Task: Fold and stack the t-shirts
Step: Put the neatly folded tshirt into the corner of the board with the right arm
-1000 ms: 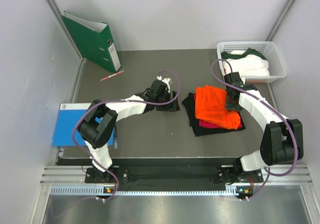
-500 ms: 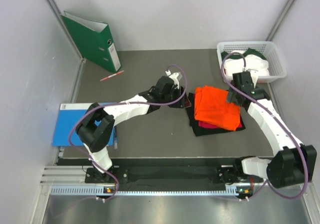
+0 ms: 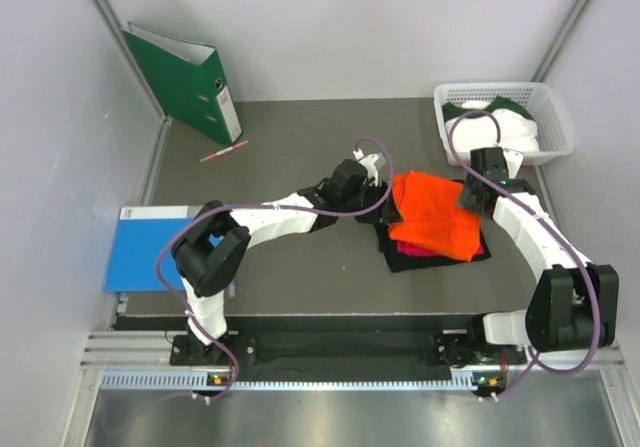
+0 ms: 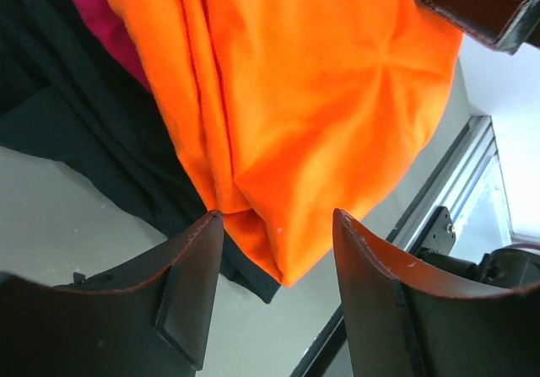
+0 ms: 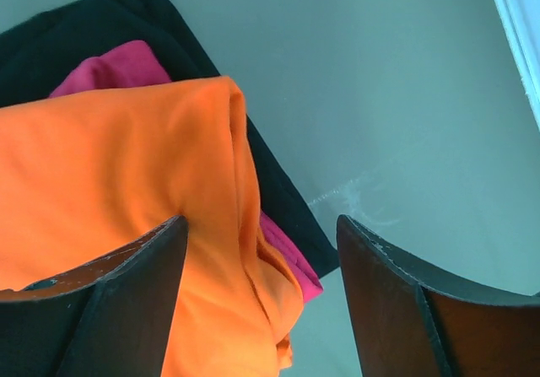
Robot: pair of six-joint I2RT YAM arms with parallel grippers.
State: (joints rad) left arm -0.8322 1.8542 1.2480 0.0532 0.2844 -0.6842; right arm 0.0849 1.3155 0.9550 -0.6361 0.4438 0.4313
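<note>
T-shirts in three colours lie as one pile right of the table's (image 3: 290,157) middle. The orange t-shirt (image 3: 435,217) is folded on top, the magenta t-shirt (image 3: 413,251) shows as a strip under its near edge, and the black t-shirt (image 3: 381,235) lies at the bottom, sticking out on the left and near sides. A fourth, the white t-shirt with dark green trim (image 3: 500,127), sits bunched in the white basket (image 3: 550,102) at the far right corner, well apart from the pile.

The left gripper (image 4: 274,242) is at the pile's left edge. Its fingers are spread apart, and in the wrist view a folded corner of the orange cloth lies in the gap between them, above the black cloth. Whether either finger presses the fabric cannot be told.

The right gripper (image 5: 260,225) hovers at the pile's far right side, fingers also spread wide with nothing between them. Its wrist view looks down over the orange fold, the magenta edge and the black corner beyond.

A green ring binder (image 3: 185,82) leans at the far left, a red pen (image 3: 223,151) lies just near it, and a blue folder (image 3: 140,252) rests flat at the left edge.
</note>
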